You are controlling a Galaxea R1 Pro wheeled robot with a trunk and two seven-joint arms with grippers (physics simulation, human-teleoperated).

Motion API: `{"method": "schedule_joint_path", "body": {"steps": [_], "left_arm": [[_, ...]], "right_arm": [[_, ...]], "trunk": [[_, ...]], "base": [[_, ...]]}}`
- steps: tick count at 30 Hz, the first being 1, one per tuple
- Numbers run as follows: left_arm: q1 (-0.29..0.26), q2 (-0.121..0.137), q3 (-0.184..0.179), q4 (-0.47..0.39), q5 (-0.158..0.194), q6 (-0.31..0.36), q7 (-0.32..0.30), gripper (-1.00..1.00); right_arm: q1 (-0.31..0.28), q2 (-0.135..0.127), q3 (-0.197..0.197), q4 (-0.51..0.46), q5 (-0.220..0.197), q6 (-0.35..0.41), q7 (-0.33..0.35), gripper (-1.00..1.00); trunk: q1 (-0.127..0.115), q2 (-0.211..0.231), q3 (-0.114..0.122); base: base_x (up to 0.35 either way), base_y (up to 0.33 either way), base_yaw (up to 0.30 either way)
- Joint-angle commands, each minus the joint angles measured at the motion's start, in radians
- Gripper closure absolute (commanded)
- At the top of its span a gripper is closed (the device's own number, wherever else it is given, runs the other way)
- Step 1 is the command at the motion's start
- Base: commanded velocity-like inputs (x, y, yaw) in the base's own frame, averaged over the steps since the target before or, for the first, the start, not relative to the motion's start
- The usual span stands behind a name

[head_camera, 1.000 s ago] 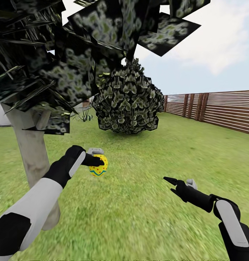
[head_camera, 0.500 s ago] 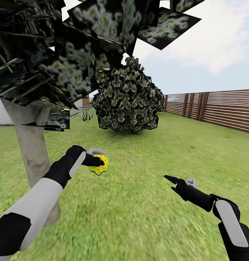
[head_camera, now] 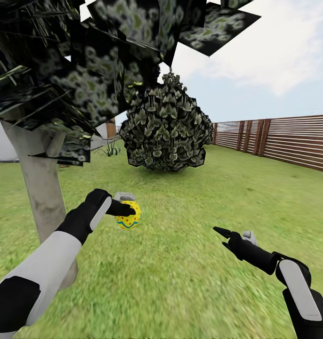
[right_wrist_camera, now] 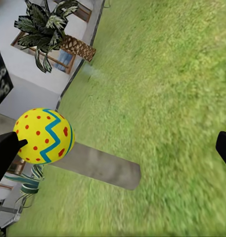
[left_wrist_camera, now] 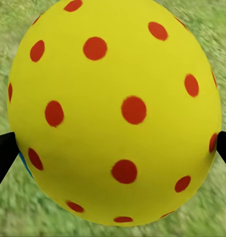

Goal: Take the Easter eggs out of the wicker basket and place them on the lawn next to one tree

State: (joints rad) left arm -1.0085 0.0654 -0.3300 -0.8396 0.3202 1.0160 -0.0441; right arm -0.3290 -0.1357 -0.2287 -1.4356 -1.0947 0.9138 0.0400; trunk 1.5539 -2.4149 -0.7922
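Note:
A yellow Easter egg [head_camera: 129, 215] with red dots and a blue zigzag hangs above the lawn [head_camera: 180, 282], my left gripper [head_camera: 127, 210] shut on it. In the left wrist view the egg [left_wrist_camera: 117, 108] sits between the two black fingertips [left_wrist_camera: 3, 155]. Just to the left of it stands the tree's pale grey trunk [head_camera: 39, 197], its dark crown overhead. My right gripper [head_camera: 222, 237] hovers open and empty over the grass to the right. The right wrist view looks across at the egg [right_wrist_camera: 43, 136] and the trunk [right_wrist_camera: 98, 165]. The wicker basket is out of view.
A dense, leafy shrub-like tree [head_camera: 166, 127] stands ahead in the middle distance. A brown slatted fence [head_camera: 284, 141] runs along the right. A spiky plant [head_camera: 112, 149] grows near the white house. The right wrist view shows a short palm [right_wrist_camera: 53, 24] by the house wall [right_wrist_camera: 28, 89].
The whole picture has shifted slightly, so the camera moved. The egg stays in my left gripper and both arms keep their pose.

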Motion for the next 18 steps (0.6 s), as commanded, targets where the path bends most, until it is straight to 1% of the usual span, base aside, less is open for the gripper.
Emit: {"method": "schedule_joint_path", "body": {"steps": [1, 3, 7, 9, 12, 18], "left_arm": [[-0.001, 0.001, -0.003, 0.000, -0.004, 0.003, -0.005, 1.00], [-0.001, 0.001, -0.003, 0.006, -0.004, 0.003, -0.006, 1.00], [-0.001, 0.001, -0.007, 0.088, -0.002, -0.012, -0.006, 1.00], [-0.001, 0.001, -0.008, 0.111, -0.002, -0.021, -0.006, 1.00], [-0.001, 0.001, -0.009, 0.123, -0.001, -0.025, -0.006, 1.00], [-0.001, 0.001, -0.009, 0.128, -0.001, -0.030, -0.006, 1.00]], "right_arm": [[-0.001, 0.000, -0.001, 0.000, 0.004, 0.005, 0.004, -1.00], [-0.001, 0.001, -0.001, 0.000, 0.003, 0.005, 0.004, -1.00], [-0.001, 0.002, -0.001, 0.000, 0.003, 0.005, 0.004, -1.00], [-0.001, 0.002, -0.001, 0.000, 0.003, 0.005, 0.004, -1.00], [-0.001, 0.002, -0.001, 0.000, 0.003, 0.005, 0.004, -1.00], [-0.001, 0.002, 0.000, 0.000, 0.003, 0.005, 0.004, -1.00]], "trunk": [[0.004, -0.008, -0.004], [0.011, -0.022, -0.011], [0.027, -0.050, -0.023], [0.034, -0.064, -0.029], [0.046, -0.085, -0.039], [0.049, -0.086, -0.062]], "base": [[0.000, 0.000, 0.000], [0.000, 0.000, 0.000], [0.000, 0.000, 0.000], [0.000, 0.000, 0.000], [0.000, 0.000, 0.000], [0.000, 0.000, 0.000]]}}
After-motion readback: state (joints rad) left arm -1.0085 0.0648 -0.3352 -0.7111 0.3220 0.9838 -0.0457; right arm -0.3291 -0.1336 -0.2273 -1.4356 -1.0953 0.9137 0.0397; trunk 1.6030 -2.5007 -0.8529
